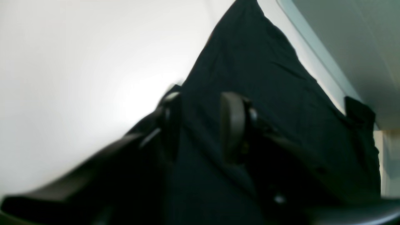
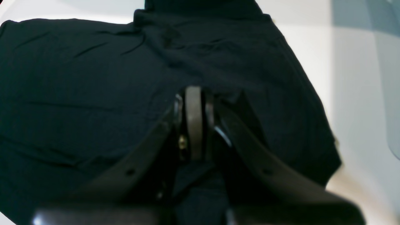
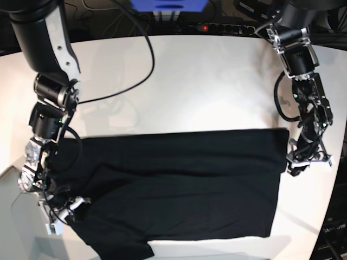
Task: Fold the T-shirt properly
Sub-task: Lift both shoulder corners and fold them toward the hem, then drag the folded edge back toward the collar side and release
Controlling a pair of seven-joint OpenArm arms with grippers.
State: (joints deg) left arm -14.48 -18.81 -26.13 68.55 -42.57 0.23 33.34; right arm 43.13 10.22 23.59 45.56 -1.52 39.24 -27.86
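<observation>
The black T-shirt lies spread flat across the near half of the white table, plain side up, with one short sleeve at the front left. My left gripper is at the shirt's right edge. In the left wrist view it is open, its fingers apart just above the dark T-shirt. My right gripper sits at the shirt's left side. In the right wrist view it is shut, its pads pressed together, and the T-shirt lies below the tips.
Black cables trail over the table's far left. A power strip lies behind the far edge. The table's rounded front-left edge runs close to my right arm, and its right edge is beside my left arm.
</observation>
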